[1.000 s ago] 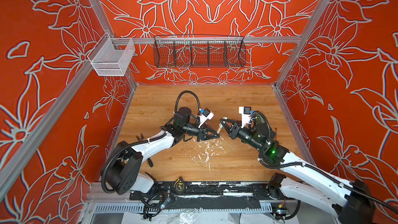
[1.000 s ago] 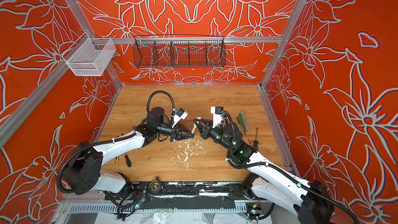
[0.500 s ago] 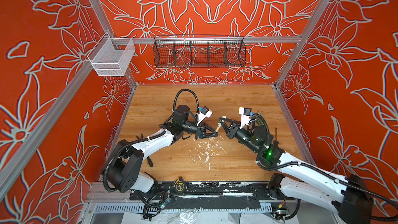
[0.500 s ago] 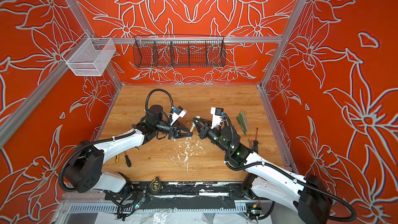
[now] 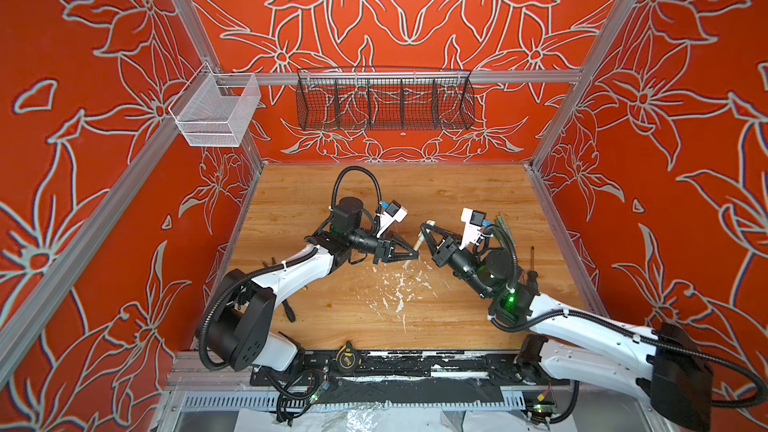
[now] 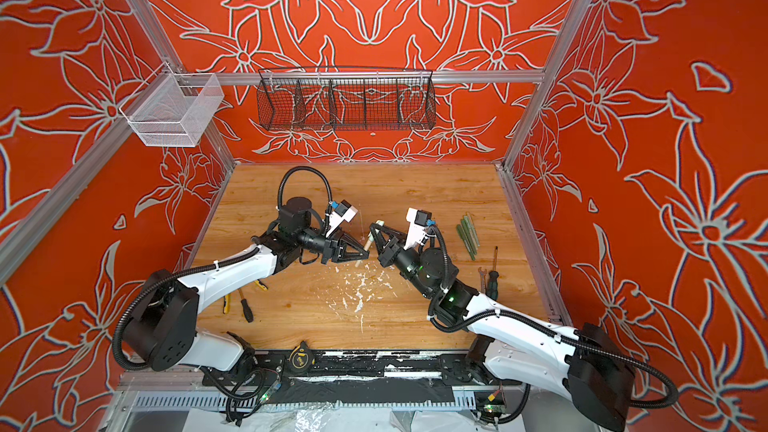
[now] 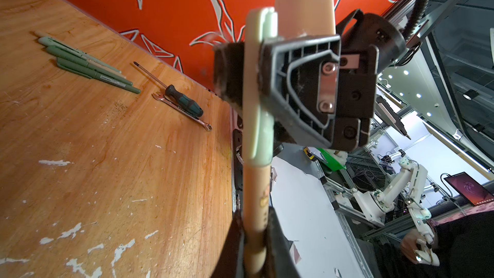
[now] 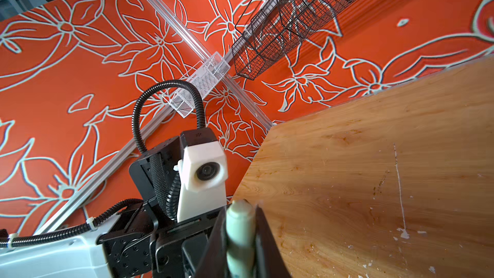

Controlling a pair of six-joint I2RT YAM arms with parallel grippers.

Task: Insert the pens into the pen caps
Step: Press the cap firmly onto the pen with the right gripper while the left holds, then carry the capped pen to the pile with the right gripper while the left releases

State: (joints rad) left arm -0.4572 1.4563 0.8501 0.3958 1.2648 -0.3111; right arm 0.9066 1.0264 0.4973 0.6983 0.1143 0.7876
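Note:
My left gripper (image 5: 412, 258) (image 6: 365, 256) (image 7: 254, 244) is shut on a tan pen (image 5: 415, 248) (image 6: 363, 248) (image 7: 255, 199) held above the middle of the wooden table (image 5: 453, 197). My right gripper (image 5: 424, 228) (image 6: 375, 228) (image 8: 239, 211) faces it, shut on a pale green pen cap (image 5: 430, 223) (image 7: 258, 89) (image 8: 240, 225). In the left wrist view the pen's far end runs into the cap's lower opening, and the two line up. Several green pens (image 6: 467, 236) (image 7: 91, 62) lie side by side at the right.
A screwdriver (image 6: 493, 268) (image 7: 181, 100) and a wrench (image 7: 181, 109) lie near the right wall. Yellow-handled pliers (image 6: 226, 303) and another screwdriver (image 6: 246, 307) lie under the left arm. White paint flecks (image 5: 399, 288) mark the middle. A tape measure (image 5: 348, 357) sits on the front rail.
Both grippers have drifted a little toward the back wall and to the left, each still holding its part. The gap between pen and cap has stayed closed.

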